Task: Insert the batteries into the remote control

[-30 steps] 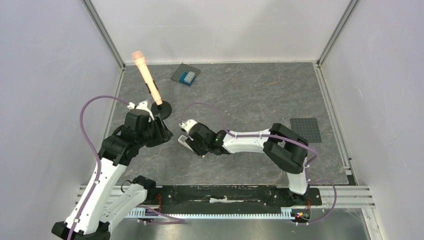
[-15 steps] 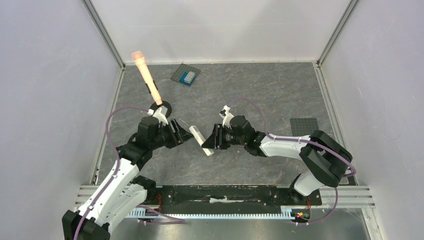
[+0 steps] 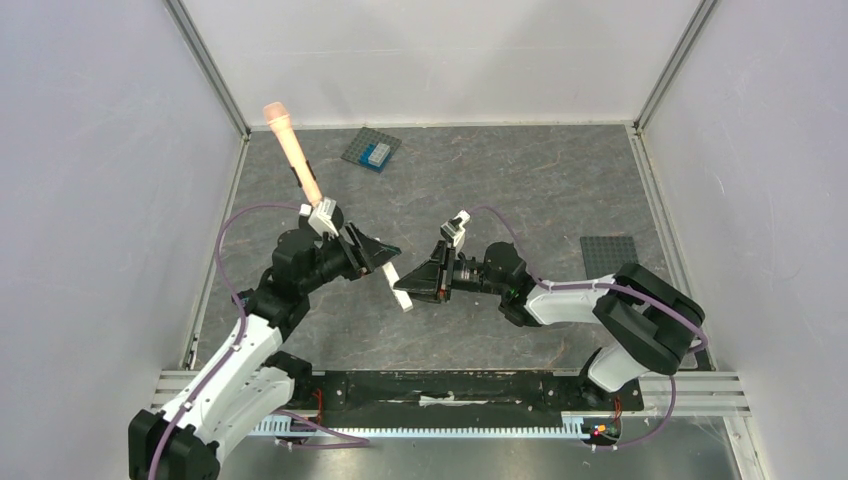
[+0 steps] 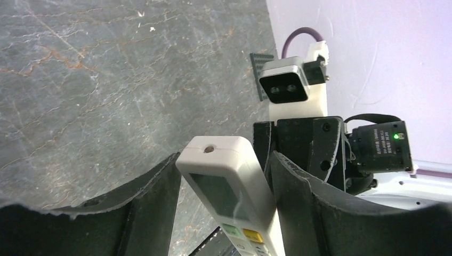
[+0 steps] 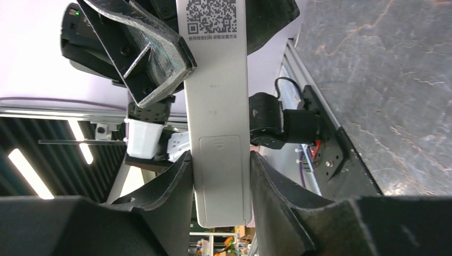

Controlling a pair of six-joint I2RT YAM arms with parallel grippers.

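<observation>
The white remote control (image 3: 398,284) is held in the air between both grippers, over the table's middle left. My left gripper (image 3: 385,262) is closing on its display end; the greenish display (image 4: 224,194) faces the left wrist camera between the fingers (image 4: 298,202). My right gripper (image 3: 410,287) is shut on the other end. The right wrist view shows the remote's plain back, with a QR label (image 5: 211,16) and the closed battery cover (image 5: 223,178) between the fingers (image 5: 170,186). The batteries are out of view.
A pink-orange wand (image 3: 292,155) stands tilted at the back left, close behind my left arm. A light-blue block sits on a grey studded plate (image 3: 372,151) at the back. A second grey plate (image 3: 609,254) lies at the right.
A second ago the right gripper held the remote low near the left gripper. The right gripper now grips one end and has lifted it off the table, with the right arm stretched out to the left.
</observation>
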